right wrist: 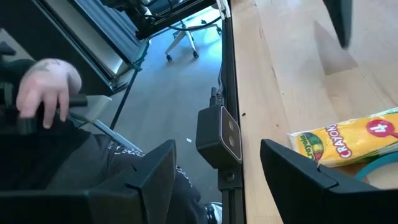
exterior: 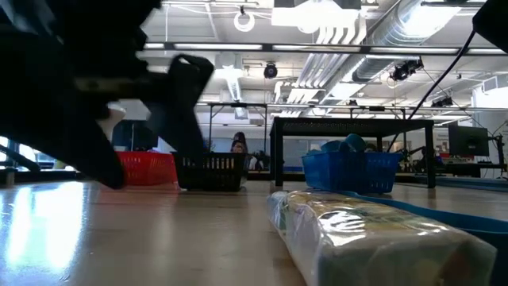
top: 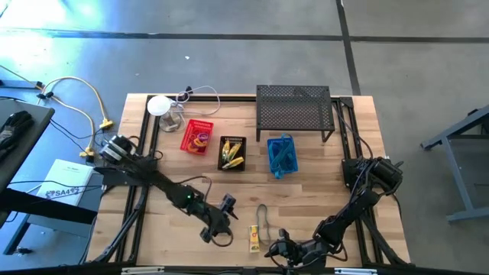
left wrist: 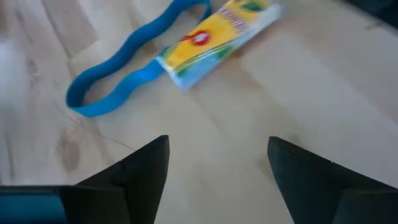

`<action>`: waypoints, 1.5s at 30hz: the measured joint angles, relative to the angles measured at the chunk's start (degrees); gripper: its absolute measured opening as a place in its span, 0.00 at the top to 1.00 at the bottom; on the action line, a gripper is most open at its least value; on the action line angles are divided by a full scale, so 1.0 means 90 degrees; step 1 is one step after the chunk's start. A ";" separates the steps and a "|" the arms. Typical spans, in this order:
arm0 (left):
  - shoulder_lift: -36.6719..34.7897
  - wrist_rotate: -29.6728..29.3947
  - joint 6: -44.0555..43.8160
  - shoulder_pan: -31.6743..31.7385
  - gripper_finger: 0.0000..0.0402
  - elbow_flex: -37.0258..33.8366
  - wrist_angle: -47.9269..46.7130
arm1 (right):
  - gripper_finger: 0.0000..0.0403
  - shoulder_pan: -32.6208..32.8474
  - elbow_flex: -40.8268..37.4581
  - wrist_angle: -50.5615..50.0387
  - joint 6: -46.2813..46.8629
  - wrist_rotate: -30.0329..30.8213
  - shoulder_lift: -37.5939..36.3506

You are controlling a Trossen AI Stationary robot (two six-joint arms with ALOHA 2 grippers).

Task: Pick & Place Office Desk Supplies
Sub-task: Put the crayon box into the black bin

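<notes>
With the red (top: pixel 196 137), black (top: pixel 232 153) and blue baskets (top: pixel 280 156) mid-frame already holding supplies, I see the crayon packet (top: pixel 254 237) and blue band (top: pixel 263 217) left on the lower tabletop (top: pixel 168 114) between my empty, open-fingered left gripper (top: pixel 219 221) and right gripper (top: pixel 276 246).

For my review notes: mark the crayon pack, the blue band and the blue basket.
crayon pack (left wrist: pixel 214 40): left wrist view, yellow wrapper middle.
blue band (left wrist: pixel 118 62): left wrist view, its looped strip.
blue basket (top: pixel 280 156): high view, its middle.
</notes>
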 joint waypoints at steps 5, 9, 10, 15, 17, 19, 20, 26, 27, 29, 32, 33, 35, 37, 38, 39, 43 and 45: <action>0.0380 0.0665 0.0121 0.0508 0.33 0.0000 0.0709 | 0.45 0.0033 0.0000 -0.0001 0.0000 0.0001 0.0000; 0.0586 0.1903 -0.0191 0.0966 0.33 0.0000 0.1356 | 0.45 0.0037 0.0000 -0.0008 0.0000 0.0000 0.0000; 0.0663 0.2255 -0.0199 0.1074 0.33 0.0000 0.1585 | 0.45 0.0037 0.0000 -0.0008 0.0000 0.0002 0.0000; 0.1215 0.3074 -0.0218 0.1418 0.33 0.0000 0.2705 | 0.45 0.0035 0.0000 -0.0005 0.0000 0.0034 0.0000; 0.1452 0.3071 -0.0161 0.1480 0.33 0.0000 0.3031 | 0.45 0.0035 0.0000 -0.0005 0.0000 0.0044 0.0000; 0.1670 0.3075 -0.0146 0.1520 0.33 0.0000 0.3416 | 0.45 0.0035 0.0000 -0.0005 0.0000 0.0104 0.0000; 0.1751 0.3082 -0.0158 0.1532 0.33 0.0000 0.3539 | 0.45 0.0039 0.0000 -0.0008 0.0000 0.0131 0.0000; 0.2005 0.3047 -0.0105 0.1545 0.33 0.0000 0.3817 | 0.45 0.0040 0.0000 -0.0038 -0.0002 0.0146 0.0000; 0.2031 0.3026 -0.0106 0.1545 0.33 0.0000 0.3838 | 0.45 0.0040 0.0000 -0.0044 0.0000 0.0146 0.0000; 0.2072 0.3027 -0.0235 0.1550 0.33 0.0010 0.3849 | 0.45 0.0038 0.0000 -0.0049 0.0000 0.0146 0.0000; 0.2070 0.3076 -0.0246 0.1542 0.33 0.0017 0.3835 | 0.45 0.0038 0.0000 -0.0050 -0.0002 0.0148 0.0000; 0.2070 0.3073 -0.0201 0.1524 0.33 0.0017 0.3829 | 0.45 0.0037 0.0000 -0.0049 -0.0002 0.0148 0.0000; 0.2070 0.3066 -0.0191 0.1496 0.33 0.0053 0.3808 | 0.45 0.0035 0.0000 -0.0049 -0.0002 0.0157 0.0000; 0.2073 0.3072 -0.0236 0.1491 0.33 0.0168 0.3674 | 0.45 0.0035 0.0000 -0.0049 -0.0027 0.0188 0.0000; 0.2100 0.3075 -0.0261 0.1491 0.33 0.0262 0.3580 | 0.45 0.0035 0.0000 -0.0049 -0.0027 0.0202 0.0000; 0.2151 0.3075 -0.0331 0.1493 0.33 0.0358 0.3532 | 0.45 0.0035 0.0000 -0.0049 -0.0028 0.0216 0.0000; 0.2338 0.3195 -0.0493 0.1529 0.33 0.0633 0.3462 | 0.45 0.0035 0.0000 -0.0047 -0.0044 0.0229 0.0000; 0.2370 0.3273 -0.0434 0.1541 0.33 0.0669 0.3424 | 0.45 0.0035 -0.0002 -0.0049 -0.0040 0.0245 0.0000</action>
